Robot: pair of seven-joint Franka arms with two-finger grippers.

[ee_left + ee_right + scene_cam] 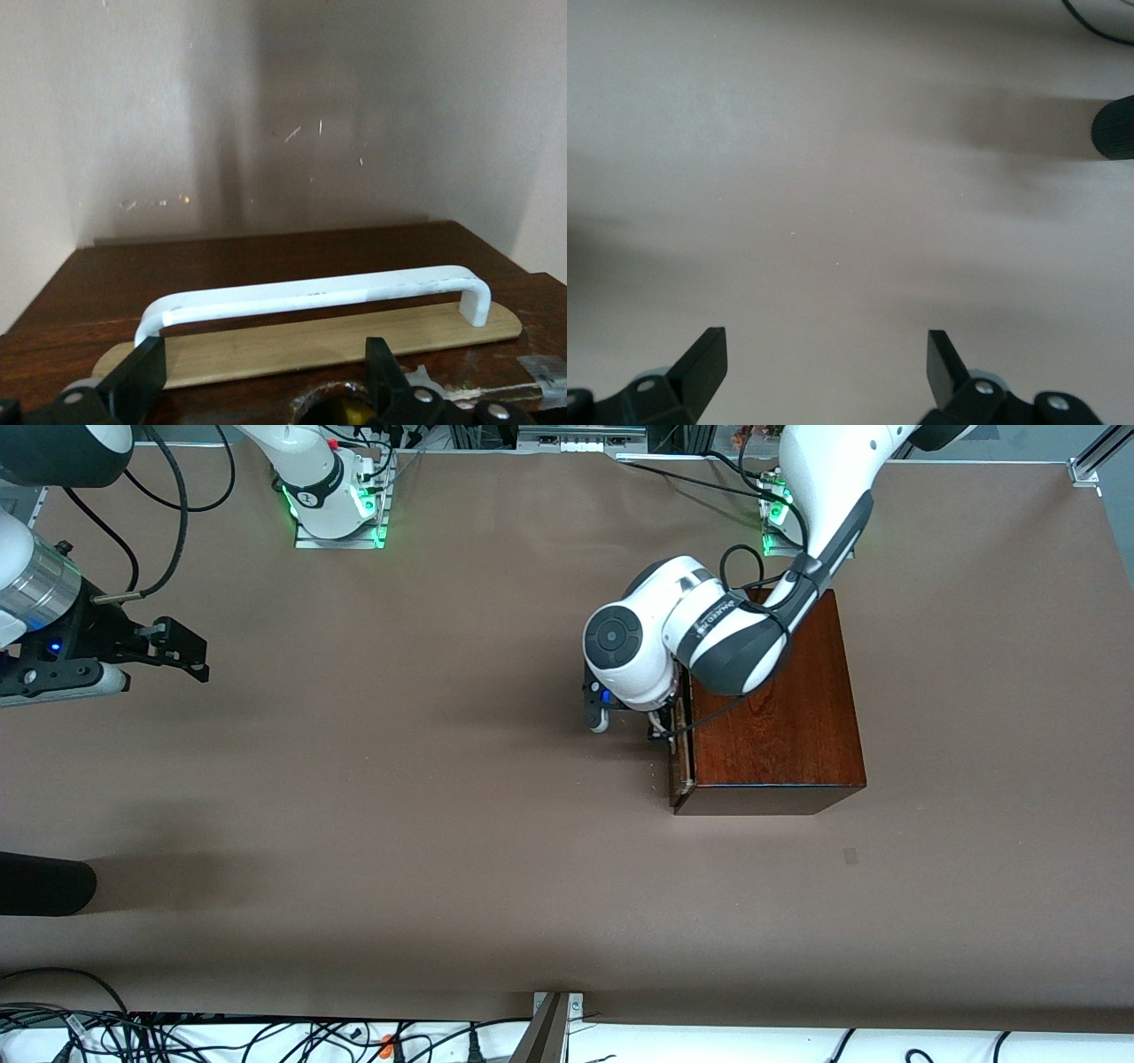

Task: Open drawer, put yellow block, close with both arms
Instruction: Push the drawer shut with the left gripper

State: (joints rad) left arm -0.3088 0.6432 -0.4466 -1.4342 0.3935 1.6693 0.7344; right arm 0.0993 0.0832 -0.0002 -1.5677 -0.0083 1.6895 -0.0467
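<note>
The dark wooden box [780, 717] stands toward the left arm's end of the table. Its drawer [680, 757] is pushed in, with only a thin pale strip showing at the front. My left gripper [660, 726] is low in front of the drawer, mostly hidden under the arm. In the left wrist view it [261, 363] is open and empty, its fingers spread just short of the white bar handle [310, 292]. A bit of yellow [350, 414] shows in a round hole in the drawer front; I cannot tell what it is. My right gripper [182, 651] [824, 354] waits, open and empty, over bare table.
A black cylinder [44, 884] lies at the table's edge at the right arm's end and shows in the right wrist view [1114, 128]. Brown cloth covers the table [443, 824]. Cables [177, 1036] lie along the edge nearest the front camera.
</note>
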